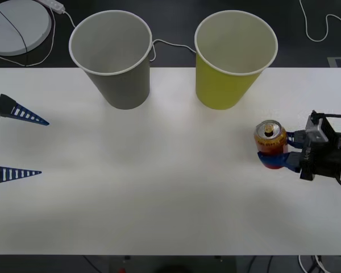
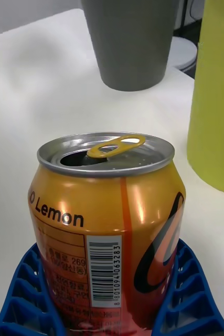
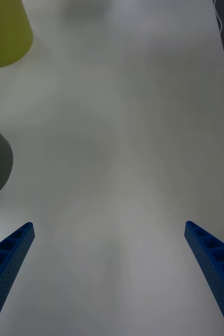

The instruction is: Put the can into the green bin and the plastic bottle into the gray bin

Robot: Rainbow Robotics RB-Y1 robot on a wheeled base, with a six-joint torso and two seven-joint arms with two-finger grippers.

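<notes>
**Right gripper clamping the can at the frame's right**

Left gripper (image 1: 17, 145) is hovering at the far left edge of the front view, fingers spread wide over the white table (image 1: 159, 199). Moving rightward, the gray bin (image 1: 116, 57) is standing upright at upper centre-left, with the green bin (image 1: 233, 57) just beside it at upper centre-right. Lower right, the right gripper (image 1: 274, 149) is squeezing the can (image 1: 270, 139) — upright, tab opened — with its blue fingers (image 2: 188, 299) pressing against both sides of the can's lower body.
</notes>
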